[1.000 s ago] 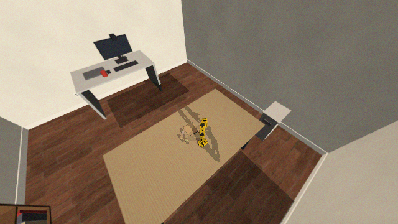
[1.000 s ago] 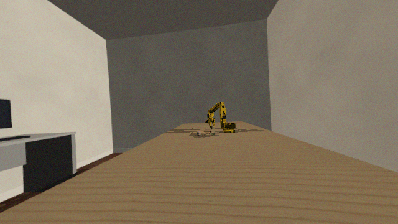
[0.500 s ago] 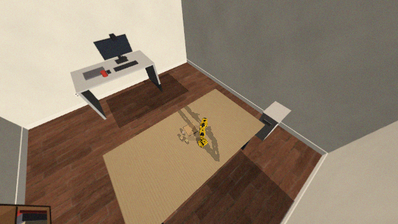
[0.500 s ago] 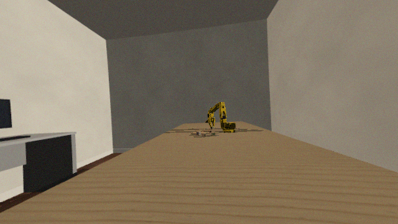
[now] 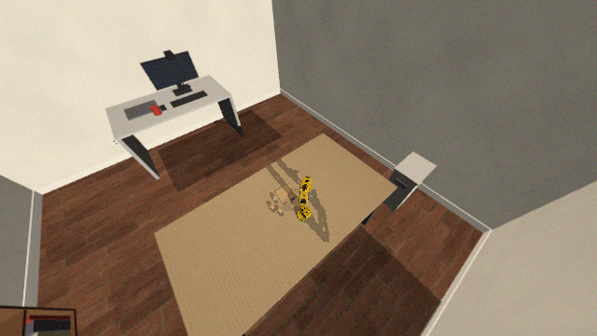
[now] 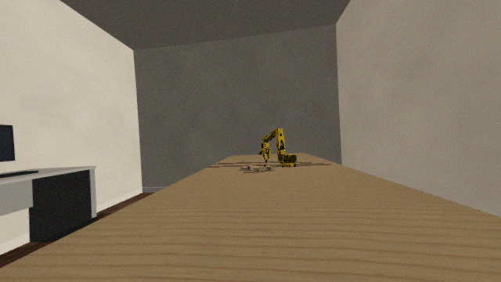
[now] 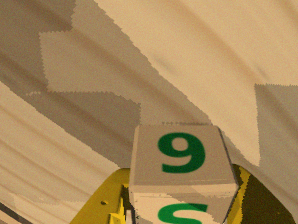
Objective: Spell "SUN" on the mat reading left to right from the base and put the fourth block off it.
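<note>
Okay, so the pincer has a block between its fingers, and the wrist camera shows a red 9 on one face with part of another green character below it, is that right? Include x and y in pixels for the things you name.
Not quite: the wrist view shows the 9 on the block (image 7: 184, 154) in green, not red. The pincer (image 7: 182, 200) does have the block between its fingers, and part of another green character shows below the 9.
</note>
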Tool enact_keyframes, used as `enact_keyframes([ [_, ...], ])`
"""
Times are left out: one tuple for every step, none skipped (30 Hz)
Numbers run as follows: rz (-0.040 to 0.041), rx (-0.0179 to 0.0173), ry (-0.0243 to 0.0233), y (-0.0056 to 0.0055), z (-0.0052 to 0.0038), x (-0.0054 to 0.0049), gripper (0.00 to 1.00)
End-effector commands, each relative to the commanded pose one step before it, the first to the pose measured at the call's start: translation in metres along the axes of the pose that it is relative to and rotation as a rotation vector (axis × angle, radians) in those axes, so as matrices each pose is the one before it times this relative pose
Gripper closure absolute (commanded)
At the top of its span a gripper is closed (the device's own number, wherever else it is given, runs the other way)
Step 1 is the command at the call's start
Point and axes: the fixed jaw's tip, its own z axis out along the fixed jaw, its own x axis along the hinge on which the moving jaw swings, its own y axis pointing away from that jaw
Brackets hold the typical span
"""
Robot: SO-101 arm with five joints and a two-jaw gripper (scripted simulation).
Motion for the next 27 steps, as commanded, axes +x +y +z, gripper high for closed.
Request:
enact_keyframes([
  [0.00022, 0.00087, -0.07012, -0.00113, -0.009945, -0.01030, 1.00],
  [0.00000, 0.00000, 0.00000, 0.00000, 0.000000, 0.00000, 1.00],
  [0.00000, 0.00000, 0.00000, 0.00000, 0.000000, 0.00000, 1.00],
  [0.00000, 0.00000, 0.00000, 0.00000, -0.000017, 0.00000, 1.00],
  [0.00000, 0.00000, 0.00000, 0.00000, -0.000113, -0.00002, 1.00],
  [0.00000, 0.00000, 0.00000, 0.00001, -0.000286, -0.00005, 1.00],
  [0.00000, -0.00001, 0.00000, 0.00002, -0.000517, -0.00009, 1.00],
  [0.00000, -0.00001, 0.00000, 0.00003, -0.000792, -0.00014, 1.00],
  [0.00000, -0.00002, 0.00000, 0.00004, -0.001093, -0.00018, 1.00],
  [0.00000, -0.00002, 0.00000, 0.00005, -0.001408, -0.00022, 1.00],
  [0.00000, -0.00003, 0.00000, 0.00006, -0.001725, -0.00025, 1.00],
  [0.00000, -0.00003, 0.00000, 0.00008, -0.002031, -0.00026, 1.00],
  [0.00000, -0.00003, 0.00000, 0.00009, -0.002316, -0.00027, 1.00],
  [0.00000, -0.00004, 0.00000, 0.00010, -0.002572, -0.00025, 1.00],
  [0.00000, -0.00004, 0.00000, 0.00011, -0.002791, -0.00022, 1.00],
  [0.00000, -0.00004, 0.00000, 0.00012, -0.002964, -0.00017, 1.00],
  [0.00000, -0.00004, 0.00000, 0.00012, -0.003087, -0.00012, 1.00],
  [0.00000, -0.00005, 0.00000, 0.00012, -0.003156, -0.00005, 1.00],
  [0.00000, 0.00000, 0.00000, 0.00000, 0.000000, 0.00000, 1.00],
  [0.00000, 0.00000, 0.00000, 0.00000, 0.000000, 0.00000, 1.00],
  [0.00000, -0.00005, 0.00000, 0.00013, -0.003168, 0.00002, 1.00],
  [0.00000, -0.00004, 0.00000, 0.00012, -0.003121, 0.00008, 1.00],
  [0.00000, -0.00004, 0.00000, 0.00012, -0.003018, 0.00014, 1.00],
  [0.00000, -0.00004, 0.00000, 0.00012, -0.002861, 0.00019, 1.00],
  [0.00000, -0.00004, 0.00000, 0.00011, -0.002654, 0.00022, 1.00],
  [0.00000, -0.00003, 0.00000, 0.00010, -0.002404, 0.00024, 1.00],
  [0.00000, -0.00003, 0.00000, 0.00009, -0.002119, 0.00025, 1.00],
])
